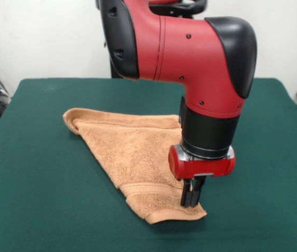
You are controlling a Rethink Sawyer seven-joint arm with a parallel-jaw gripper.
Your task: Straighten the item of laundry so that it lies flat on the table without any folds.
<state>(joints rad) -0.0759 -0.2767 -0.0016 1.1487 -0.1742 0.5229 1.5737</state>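
Towel (133, 152), orange-tan terry, lies folded into a rough triangle on the green table (33, 184), spreading up and away from the gripper (192, 198), whose fingers are clenched on its near corner, presumably for pulling the fold open.

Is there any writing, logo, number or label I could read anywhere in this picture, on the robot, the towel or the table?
None can be read.
Robot arm: plain red and black shells, only small screws, no lettering.
Gripper: no markings visible.
Towel: woven bands only; no label shows in this view.
Table: plain green top, no marks.
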